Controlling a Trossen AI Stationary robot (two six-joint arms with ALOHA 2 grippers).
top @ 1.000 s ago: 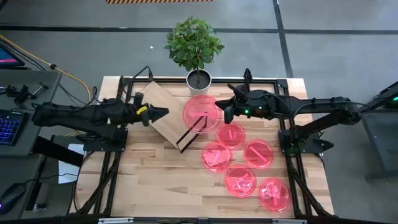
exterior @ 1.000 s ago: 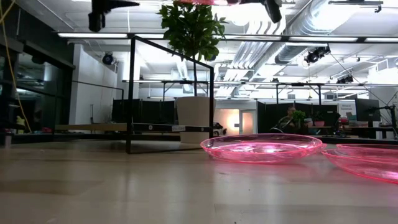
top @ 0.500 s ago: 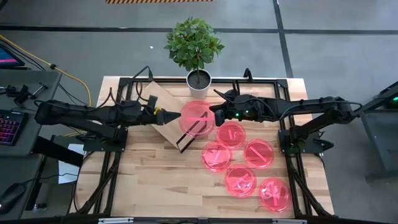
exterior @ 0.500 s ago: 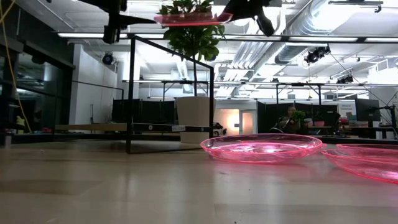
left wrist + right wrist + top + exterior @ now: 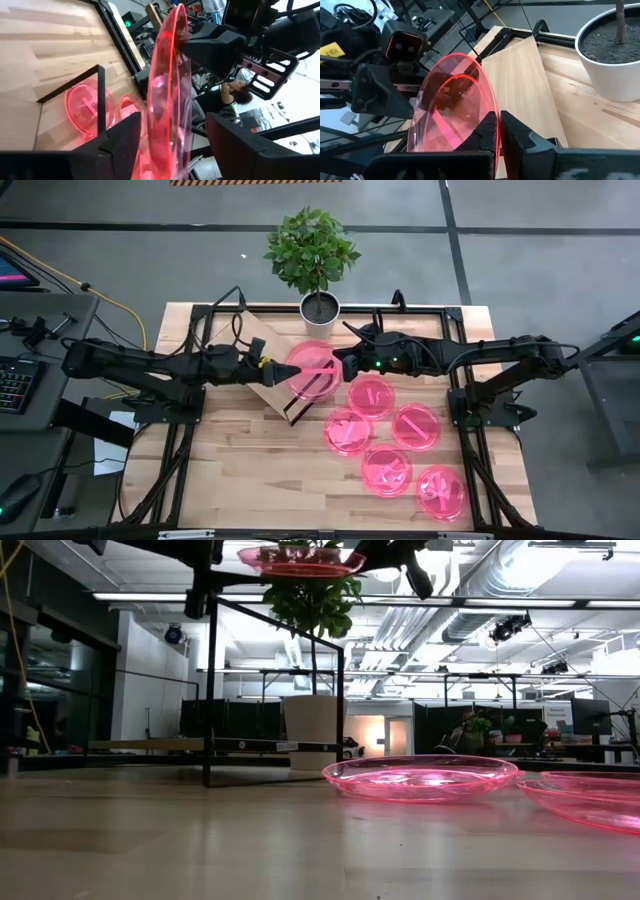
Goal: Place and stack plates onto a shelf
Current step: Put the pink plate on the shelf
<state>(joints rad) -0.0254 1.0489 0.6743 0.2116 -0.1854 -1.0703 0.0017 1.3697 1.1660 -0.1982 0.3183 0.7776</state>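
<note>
We could not tell from any view whether the left gripper actually touched the raised plate; its fingers stood spread on either side of the rim. The plate hung above the shelf, its far part hiding the board's corner. The right gripper pinched the opposite rim. Since half a second before, both grippers had closed in and the plate had shifted slightly leftward. Five plates lay on the table.
</note>
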